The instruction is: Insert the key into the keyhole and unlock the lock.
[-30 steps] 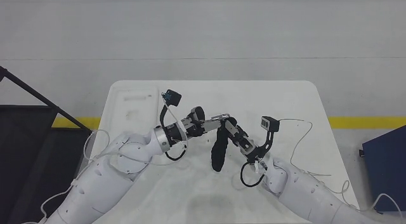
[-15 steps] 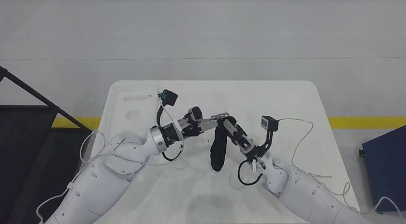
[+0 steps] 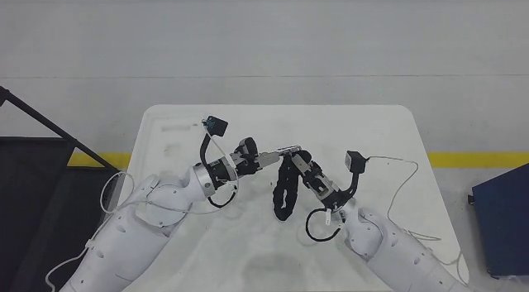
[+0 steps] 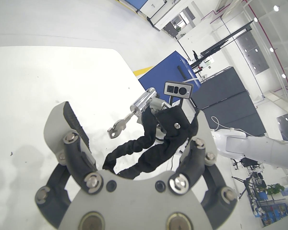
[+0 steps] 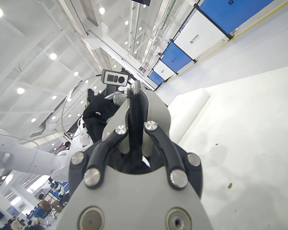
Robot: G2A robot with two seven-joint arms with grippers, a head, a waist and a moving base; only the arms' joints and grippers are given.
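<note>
Left gripper spread wide, key just ahead, seated in lock; right gripper clamped on lock's black cable.

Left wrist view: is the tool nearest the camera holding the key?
No, the left tool is open, and the key juts free from the lock, touching neither finger.

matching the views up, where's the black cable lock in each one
Top view: cable lock mid-table, between both arms.
Left wrist view: cable lock looping past the open left pincer.
Right wrist view: cable lock held in the right pincer.
Shared landmark: white table.
</note>
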